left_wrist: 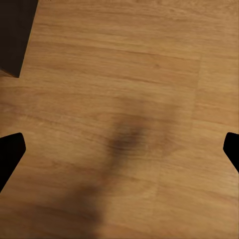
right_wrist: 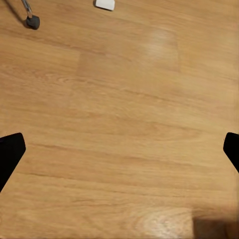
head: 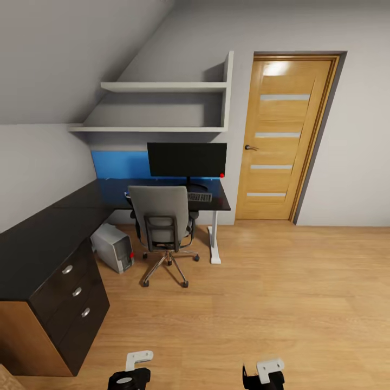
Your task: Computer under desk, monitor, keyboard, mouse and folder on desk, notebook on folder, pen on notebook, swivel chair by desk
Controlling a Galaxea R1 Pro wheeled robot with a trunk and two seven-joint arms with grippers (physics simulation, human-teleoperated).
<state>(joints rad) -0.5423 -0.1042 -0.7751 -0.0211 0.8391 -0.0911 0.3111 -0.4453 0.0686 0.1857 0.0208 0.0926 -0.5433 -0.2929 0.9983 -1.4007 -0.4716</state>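
Note:
The black-topped desk (head: 59,222) runs along the left wall and turns across the far wall. On its far part stands the monitor (head: 187,158), with the keyboard (head: 199,197) lying in front of the stand. The grey swivel chair (head: 161,219) is pushed up to the desk with its back toward me, hiding its seat. The light grey computer (head: 114,247) stands on the floor by the drawer unit (head: 70,292). My left gripper (left_wrist: 119,154) and right gripper (right_wrist: 119,154) hang open and empty over bare wooden floor, far from the desk.
A wooden door (head: 287,135) is shut at the far right. Two white shelves (head: 162,86) hang above the desk under the sloped ceiling. The right wrist view catches a chair castor (right_wrist: 32,21) and the desk's white foot (right_wrist: 105,4). Open floor (head: 281,303) lies between me and the desk.

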